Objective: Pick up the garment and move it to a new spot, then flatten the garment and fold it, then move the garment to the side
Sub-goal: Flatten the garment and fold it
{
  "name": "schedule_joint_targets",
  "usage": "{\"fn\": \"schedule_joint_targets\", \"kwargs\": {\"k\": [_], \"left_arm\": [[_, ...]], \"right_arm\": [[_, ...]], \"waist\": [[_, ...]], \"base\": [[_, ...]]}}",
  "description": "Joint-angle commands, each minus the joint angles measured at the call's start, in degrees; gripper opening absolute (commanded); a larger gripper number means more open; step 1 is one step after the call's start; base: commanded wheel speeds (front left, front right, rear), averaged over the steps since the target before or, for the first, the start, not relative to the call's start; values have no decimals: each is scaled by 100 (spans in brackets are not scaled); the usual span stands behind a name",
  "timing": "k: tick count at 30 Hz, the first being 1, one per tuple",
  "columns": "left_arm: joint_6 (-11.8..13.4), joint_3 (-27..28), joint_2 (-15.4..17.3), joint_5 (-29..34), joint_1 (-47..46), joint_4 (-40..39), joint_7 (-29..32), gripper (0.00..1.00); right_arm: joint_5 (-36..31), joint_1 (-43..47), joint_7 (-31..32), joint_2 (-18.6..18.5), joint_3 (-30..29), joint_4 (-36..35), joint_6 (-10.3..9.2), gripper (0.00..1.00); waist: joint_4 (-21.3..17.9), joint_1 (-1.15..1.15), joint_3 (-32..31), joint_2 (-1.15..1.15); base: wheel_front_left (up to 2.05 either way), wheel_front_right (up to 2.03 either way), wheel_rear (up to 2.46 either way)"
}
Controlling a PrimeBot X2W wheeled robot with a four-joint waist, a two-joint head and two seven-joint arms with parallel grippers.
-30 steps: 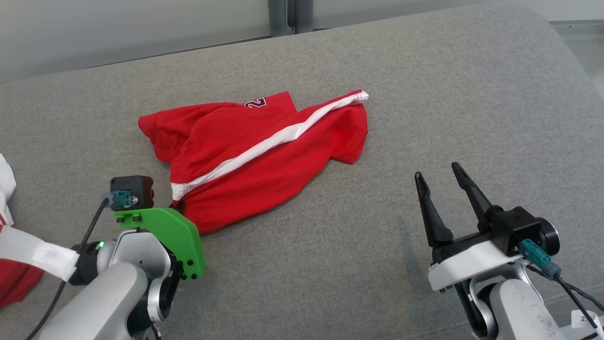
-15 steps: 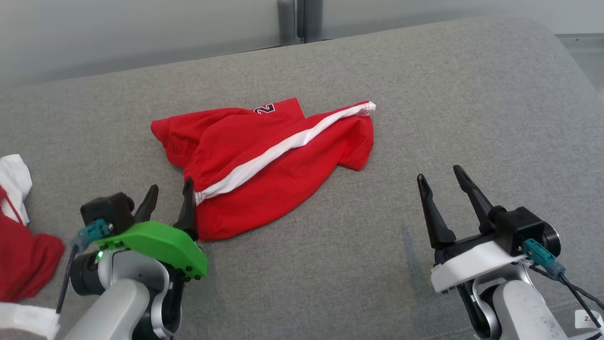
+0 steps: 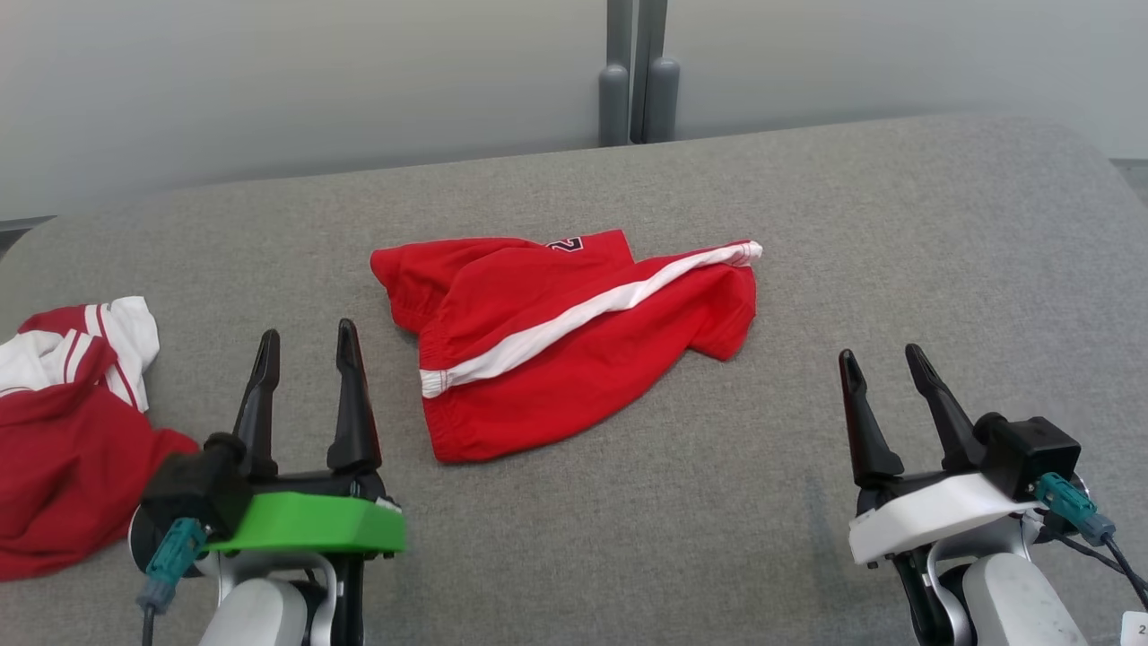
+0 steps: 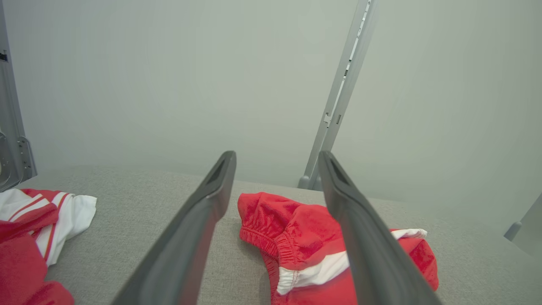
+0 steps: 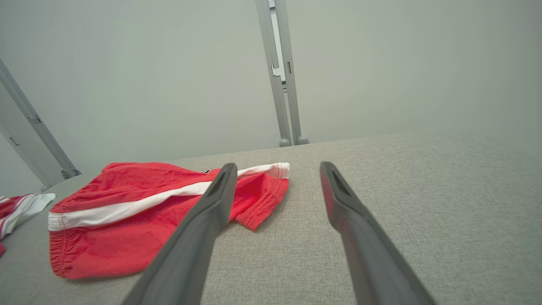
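— Where is the thing you are meant to handle?

— The red cloth garment with a white stripe (image 3: 574, 350) lies crumpled on the grey fabric-covered tabletop (image 3: 897, 224). It is about midway across, ahead of me and between my two arms. Its gathered waistband end points toward my left side. The white stripe runs slantwise from that end to the far right corner. A small dark patch with white lettering shows at its far edge, too small for me to read.

— And your claws?

— My left claw (image 3: 307, 332), on its green mount (image 3: 305, 525), has its two long dark fingers (image 3: 350, 395) spread wide with nothing between them. It hovers near the garment's left end, apart from the cloth. From my left wrist I look between those fingers straight at the gathered waistband. My right claw (image 3: 879, 353), on its white mount (image 3: 933, 516), is likewise spread wide and has hold of nothing. It sits off to the right of the garment, over bare grey fabric.

— Anything else on the tabletop?

— A crumpled red-and-white cloth heap (image 3: 72, 431) lies at the left edge, apart from the striped garment. Behind the tabletop a grey upright post (image 3: 637, 90) stands against a pale wall (image 3: 269, 90).
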Motion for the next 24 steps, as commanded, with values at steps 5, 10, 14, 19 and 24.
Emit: {"fn": "schedule_joint_targets", "kwargs": {"k": [5, 10, 14, 19, 24], "left_arm": [[-575, 648, -394, 791, 611, 206, -1, 100], [-790, 1033, -595, 946, 939, 745, -2, 100], [-1021, 1072, -485, 1058, 1032, 1318, -2, 100], [-1085, 1010, -320, 1146, 928, 1682, 33, 100], [-1115, 1020, -241, 1141, 903, 1849, 24, 100]], "right_arm": [[73, 110, -34, 25, -142, 145, -2, 100], [-188, 166, -40, 34, -208, 233, -2, 100], [-528, 302, 36, 30, -213, 263, -3, 100], [-711, 431, 167, 32, -217, 265, -3, 100], [-770, 574, 279, 32, -303, 226, -3, 100]], "waist": [[230, 0, -346, 0], [292, 0, -502, 0], [334, 0, -606, 0], [346, 0, -663, 0], [340, 0, -720, 0]], "base": [[0, 0, 0], [0, 0, 0], [0, 0, 0], [0, 0, 0], [0, 0, 0]]}}
